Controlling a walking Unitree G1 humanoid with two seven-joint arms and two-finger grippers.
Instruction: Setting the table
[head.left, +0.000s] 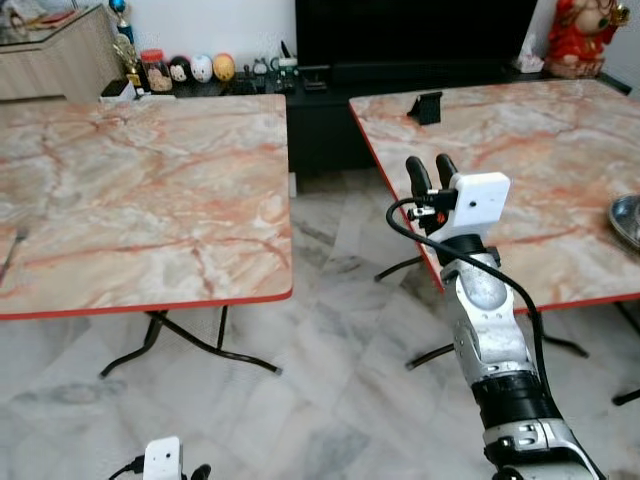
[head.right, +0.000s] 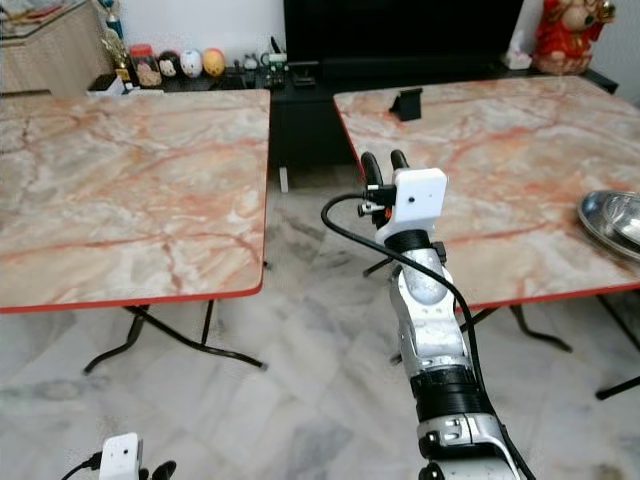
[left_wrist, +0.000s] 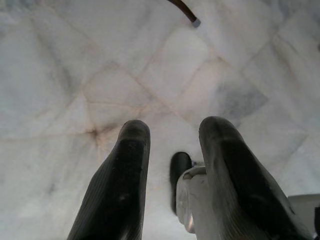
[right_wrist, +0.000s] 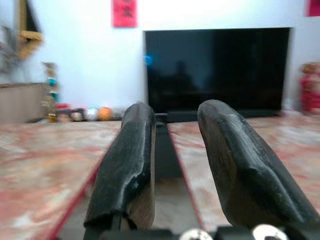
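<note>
**Marble tables, grippers empty**

Marble-patterned right table (head.left: 560, 170), pink-veined and red-edged, bearing a shiny round metal plate (head.right: 612, 222) at its right edge. Matching left table (head.left: 140, 190) alongside, across a floor gap. Right gripper (head.left: 432, 174) raised over that gap, tapered black fingers (right_wrist: 132, 165) parted, empty. Left gripper (left_wrist: 172, 165) hanging low above pale stone tiles (left_wrist: 75, 75), likewise spread, holding nothing.

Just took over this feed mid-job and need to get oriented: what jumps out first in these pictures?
Two marble-patterned folding tables with red edges stand side by side with a gap of floor between them: the left table and the right table. The right claw is raised over that gap, open and holding nothing. A silver plate lies at the right table's far right edge, and a big black TV sits behind.
</note>
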